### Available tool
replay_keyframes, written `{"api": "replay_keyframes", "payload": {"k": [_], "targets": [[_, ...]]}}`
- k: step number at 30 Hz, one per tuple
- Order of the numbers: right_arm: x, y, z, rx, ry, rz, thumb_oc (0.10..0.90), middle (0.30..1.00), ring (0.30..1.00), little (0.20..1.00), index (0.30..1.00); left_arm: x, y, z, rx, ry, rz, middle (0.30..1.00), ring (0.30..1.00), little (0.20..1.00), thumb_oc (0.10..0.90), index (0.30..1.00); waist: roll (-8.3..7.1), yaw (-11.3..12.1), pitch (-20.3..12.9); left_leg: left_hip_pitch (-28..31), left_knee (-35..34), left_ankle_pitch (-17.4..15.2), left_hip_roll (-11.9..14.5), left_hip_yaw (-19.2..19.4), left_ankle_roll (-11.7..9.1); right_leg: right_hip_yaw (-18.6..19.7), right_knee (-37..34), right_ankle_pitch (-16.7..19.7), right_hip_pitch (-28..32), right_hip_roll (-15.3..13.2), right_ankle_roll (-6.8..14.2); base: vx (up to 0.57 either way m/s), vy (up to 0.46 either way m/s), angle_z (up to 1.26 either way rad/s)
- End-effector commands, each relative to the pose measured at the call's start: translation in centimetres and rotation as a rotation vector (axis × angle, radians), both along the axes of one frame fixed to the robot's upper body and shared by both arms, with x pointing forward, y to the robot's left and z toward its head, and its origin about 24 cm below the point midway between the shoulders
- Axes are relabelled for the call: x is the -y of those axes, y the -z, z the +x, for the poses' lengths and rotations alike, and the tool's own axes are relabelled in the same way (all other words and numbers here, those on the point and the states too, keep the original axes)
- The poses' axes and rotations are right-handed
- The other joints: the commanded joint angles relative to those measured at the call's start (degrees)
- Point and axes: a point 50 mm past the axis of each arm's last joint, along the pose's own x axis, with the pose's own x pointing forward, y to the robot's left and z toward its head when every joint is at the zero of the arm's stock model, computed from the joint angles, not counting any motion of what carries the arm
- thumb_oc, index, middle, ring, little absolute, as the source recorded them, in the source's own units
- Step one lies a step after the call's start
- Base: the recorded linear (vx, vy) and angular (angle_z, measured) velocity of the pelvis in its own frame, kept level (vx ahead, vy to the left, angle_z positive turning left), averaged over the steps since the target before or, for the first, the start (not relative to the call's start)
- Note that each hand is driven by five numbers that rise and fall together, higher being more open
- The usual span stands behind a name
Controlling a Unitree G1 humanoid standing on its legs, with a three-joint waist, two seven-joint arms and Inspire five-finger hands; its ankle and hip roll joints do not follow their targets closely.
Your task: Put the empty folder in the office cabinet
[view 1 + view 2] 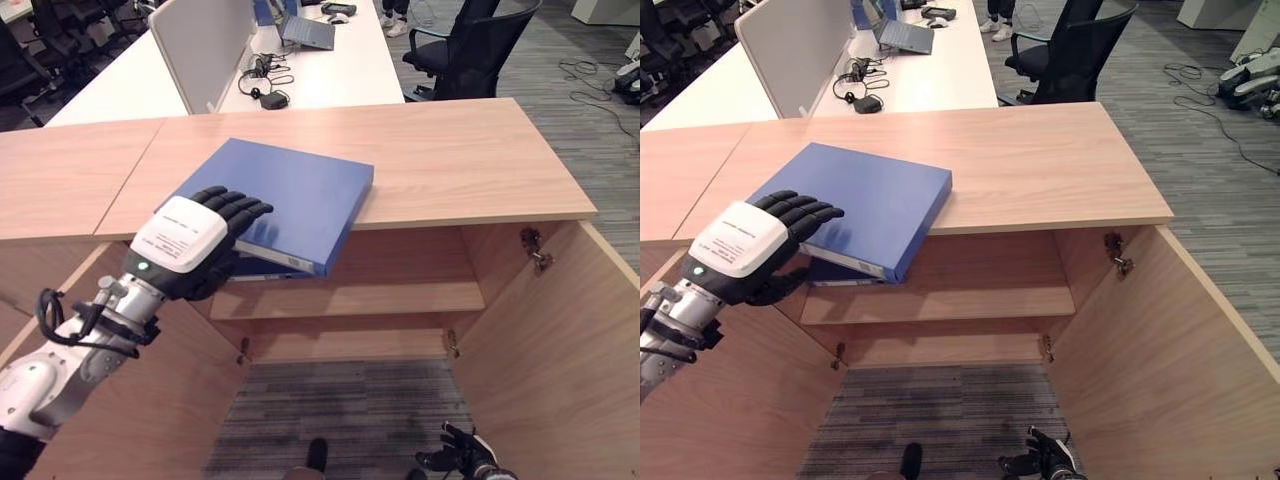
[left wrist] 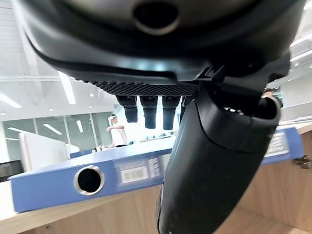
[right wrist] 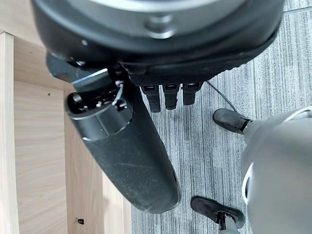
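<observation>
At the left centre of the left eye view, the blue ring binder [image 1: 290, 200] is seen lying flat on the wooden top of the office cabinet [image 1: 450, 160], with its near corner and spine hanging out past the front edge. The left hand [image 1: 195, 240] is open around that overhanging end: the fingers are laid over the cover and, in the left wrist view, the thumb [image 2: 214, 165] is curled under the spine, ready to pinch the binder between them. The right hand [image 1: 462, 455] is held low at the bottom right of the frame, over the grey carpet, with its fingers relaxed and apart and nothing in them.

Below the top, the cabinet doors are stood open and a shelf with another blue binder on it is shown just under the binder. The step in hand is judged to be drawing the binder off the top and lowering it to that shelf. The pinch should be made firm, since most of the binder's weight lies beyond the hand and a droop is likely once support is lost. The binder should be kept level, cleared fully of the front edge before being lowered, then slid in spine outward between the doors.
</observation>
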Motion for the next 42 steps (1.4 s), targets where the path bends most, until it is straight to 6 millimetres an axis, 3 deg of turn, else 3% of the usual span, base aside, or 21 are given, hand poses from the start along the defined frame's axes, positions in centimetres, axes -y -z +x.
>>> {"api": "replay_keyframes", "payload": {"k": [1,23,24,25,26,27,28,42], "targets": [[0.6,-1.6,3.3,0.122,-0.046,-0.031,0.800,0.900,0.900,0.900,0.900,0.3,-6.1,1.7,0.259,0.010,0.016,0.900,0.900,0.900,0.800,0.900,-1.41,-0.74,0.08,4.16,-0.45,-7.53,1.24,-2.90,-1.68,-1.04,0.50,-5.62,3.69,-0.74,2.21,0.00,0.000,0.00],[0.2,-1.4,3.1,0.108,-0.076,-0.018,0.800,0.900,0.900,0.900,0.900,0.1,-4.9,3.4,0.223,-0.040,0.011,0.900,0.900,0.900,0.800,0.900,-3.17,-2.34,-0.76,5.74,-0.45,-8.35,2.08,-1.28,-1.62,0.58,0.50,-5.93,4.31,-0.15,2.01,0.01,0.004,-0.02],[0.2,-1.4,3.1,0.106,-0.076,-0.020,0.800,0.900,0.900,0.900,0.900,0.2,-4.8,3.4,0.221,-0.042,0.006,0.714,0.714,0.714,0.676,0.714,-3.20,-2.35,-0.80,5.80,-0.45,-8.37,2.13,-1.23,-1.60,0.63,0.50,-5.93,4.32,-0.16,2.02,0.00,0.000,0.00],[0.2,-1.4,3.1,0.105,-0.076,-0.020,0.800,0.900,0.900,0.900,0.900,0.2,-4.7,3.4,0.218,-0.041,-0.003,0.580,0.580,0.580,0.587,0.580,-3.25,-2.38,-0.81,5.85,-0.45,-8.41,2.15,-1.13,-1.61,0.64,0.50,-5.91,4.31,-0.17,2.02,0.00,0.000,0.00],[0.1,-1.4,3.1,0.103,-0.075,-0.020,0.800,0.900,0.900,0.900,0.900,0.3,-4.6,3.4,0.218,-0.037,-0.012,0.484,0.484,0.484,0.522,0.484,-3.29,-2.39,-0.81,5.90,-0.45,-8.45,2.14,-1.06,-1.62,0.67,0.50,-5.89,4.30,-0.16,2.00,0.00,0.000,0.00],[0.1,-1.4,3.1,0.103,-0.075,-0.020,0.800,0.900,0.900,0.900,0.900,0.3,-4.6,3.4,0.218,-0.037,-0.013,0.446,0.446,0.446,0.497,0.446,-3.28,-2.38,-0.80,5.91,-0.45,-8.45,2.13,-1.04,-1.62,0.69,0.50,-5.89,4.30,-0.16,2.00,0.00,0.012,-0.05],[0.1,-1.3,3.0,0.098,-0.074,-0.018,0.800,0.900,0.900,0.900,0.900,0.6,-4.6,3.3,0.221,-0.026,-0.036,0.300,0.300,0.300,0.400,0.300,-3.37,-2.37,-0.91,5.98,-0.45,-8.49,2.15,-0.92,-1.61,0.70,0.50,-5.90,4.34,-0.11,1.99,-0.01,0.012,-0.07],[-0.3,-1.1,2.7,0.087,-0.074,-0.003,0.800,0.900,0.900,0.900,0.900,1.5,-5.3,2.5,0.265,0.024,-0.174,0.300,0.300,0.300,0.400,0.300,-3.38,-2.49,-1.00,6.54,-0.45,-8.65,2.11,-0.63,-1.51,1.20,0.50,-5.99,4.74,-0.23,1.87,0.00,0.003,-0.03]]}}
